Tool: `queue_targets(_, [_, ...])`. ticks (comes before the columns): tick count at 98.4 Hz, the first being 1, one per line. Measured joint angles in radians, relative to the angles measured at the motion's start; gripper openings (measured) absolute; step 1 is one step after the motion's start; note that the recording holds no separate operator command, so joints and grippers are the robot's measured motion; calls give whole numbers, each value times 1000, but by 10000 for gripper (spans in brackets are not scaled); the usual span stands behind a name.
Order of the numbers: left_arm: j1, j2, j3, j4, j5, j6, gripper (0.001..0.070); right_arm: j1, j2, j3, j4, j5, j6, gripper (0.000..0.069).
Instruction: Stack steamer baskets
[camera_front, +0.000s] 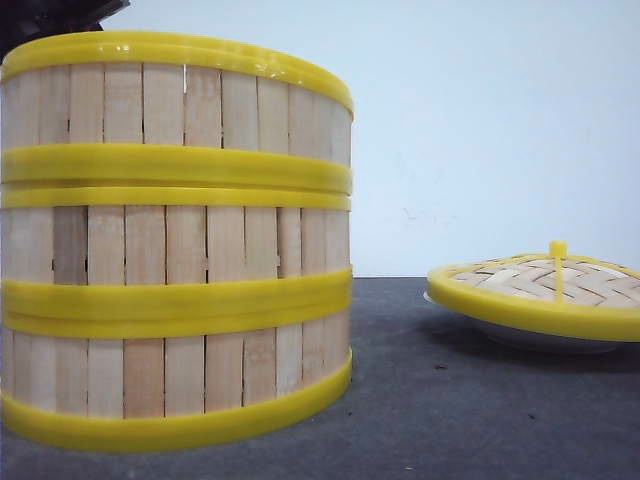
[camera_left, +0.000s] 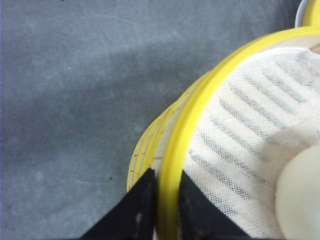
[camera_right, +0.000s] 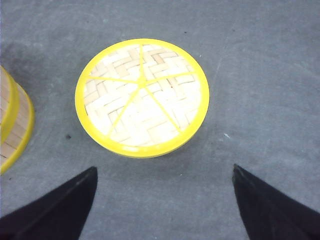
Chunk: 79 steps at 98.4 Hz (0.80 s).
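Three steamer baskets (camera_front: 175, 240) stand stacked upright on the tabletop (camera_front: 480, 400), left fingers (camera_left: 142, 207) pinching the top rim, right fingers (camera_right: 60, 205) spread wide above the lid (camera_right: 142, 97).

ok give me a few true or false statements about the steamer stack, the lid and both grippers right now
1. Three steamer baskets stand stacked. True.
2. The left gripper hangs open, clear of the stack. False: its fingers pinch the top basket's yellow rim.
3. The woven lid sits on top of the stack. False: it rests beside the stack on a white plate.
4. The right gripper is open above the table, holding nothing. True.
5. A white mesh liner lies inside the top basket. True.
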Motion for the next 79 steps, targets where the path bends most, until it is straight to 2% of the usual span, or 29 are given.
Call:
queue_targets(69, [0, 6, 0, 19, 1, 0, 36, 0, 10, -43, 34, 0, 1, 532])
queue_targets(79, [-1, 6, 0, 14, -13, -3, 50, 0, 19, -43, 35, 0, 1, 532])
